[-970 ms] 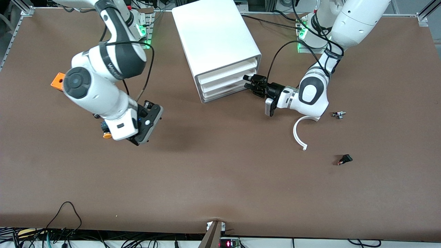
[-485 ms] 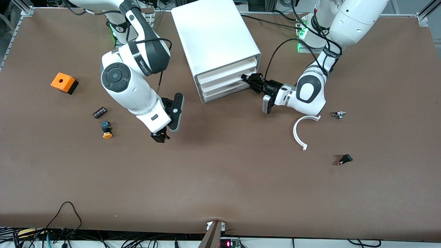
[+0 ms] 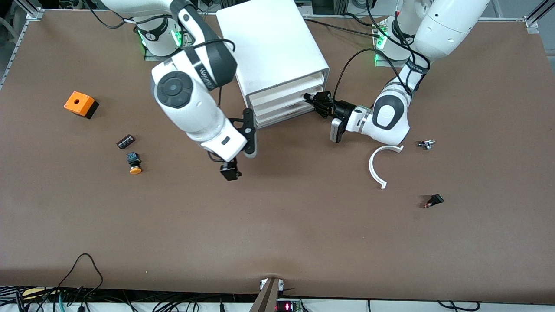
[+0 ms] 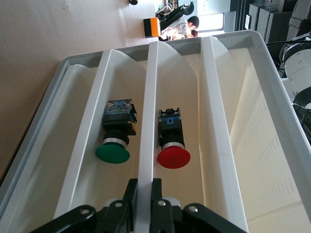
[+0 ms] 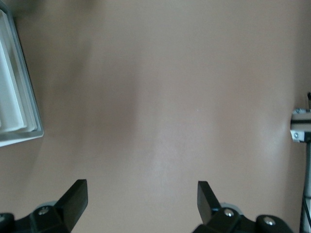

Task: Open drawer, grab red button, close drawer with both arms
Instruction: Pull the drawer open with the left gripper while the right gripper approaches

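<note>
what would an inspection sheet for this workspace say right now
surface: brown table, no damage seen
job's things: middle drawer of white cabinet not visibly pulled out; red button inside
clutter: orange box, orange-capped button, black part, white curved piece, green button in a neighbouring drawer
grippers: left pincer shut on middle drawer's front rim; right pincer open over bare table
cables: black loop at table's near edge
surroundings: metal frame at table corners

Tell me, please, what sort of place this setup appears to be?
Probably a robotics lab bench: two Franka arms are bolted along a brown-covered table, aluminium framing edges it, and cables trail off it. A white drawer cabinet and small electrical parts serve as props.
</note>
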Available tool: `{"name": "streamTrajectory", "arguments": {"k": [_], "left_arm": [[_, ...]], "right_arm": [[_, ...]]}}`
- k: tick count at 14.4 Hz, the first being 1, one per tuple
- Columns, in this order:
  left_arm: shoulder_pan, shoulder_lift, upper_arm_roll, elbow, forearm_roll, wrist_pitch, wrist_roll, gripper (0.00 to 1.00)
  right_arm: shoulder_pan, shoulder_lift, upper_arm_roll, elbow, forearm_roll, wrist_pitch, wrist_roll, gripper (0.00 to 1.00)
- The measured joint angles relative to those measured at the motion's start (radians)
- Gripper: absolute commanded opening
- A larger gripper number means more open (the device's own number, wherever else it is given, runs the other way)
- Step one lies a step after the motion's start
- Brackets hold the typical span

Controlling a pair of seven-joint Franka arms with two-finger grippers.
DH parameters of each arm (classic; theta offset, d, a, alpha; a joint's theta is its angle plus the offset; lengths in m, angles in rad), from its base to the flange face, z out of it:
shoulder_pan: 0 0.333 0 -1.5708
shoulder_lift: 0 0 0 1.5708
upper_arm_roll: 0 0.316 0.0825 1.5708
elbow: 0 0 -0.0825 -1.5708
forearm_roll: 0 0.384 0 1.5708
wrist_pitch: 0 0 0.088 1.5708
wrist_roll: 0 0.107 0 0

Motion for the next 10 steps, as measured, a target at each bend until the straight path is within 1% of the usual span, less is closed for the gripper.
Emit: {"name": "streamTrajectory", "arguments": {"k": [5,10], "left_arm": [[0.014,0.014,0.014,0.041,0.000,0.006,0.004,0.00],[0.056,0.080,0.037,0.139,0.000,0.005,0.007,0.00]], "right_arm": [[0.002,0.037,0.000,0.010,0.000,-0.003,-0.008,1.00],[-0.002,0.039,-0.007,0.015,0.000,-0.004,-0.008,1.00]]}}
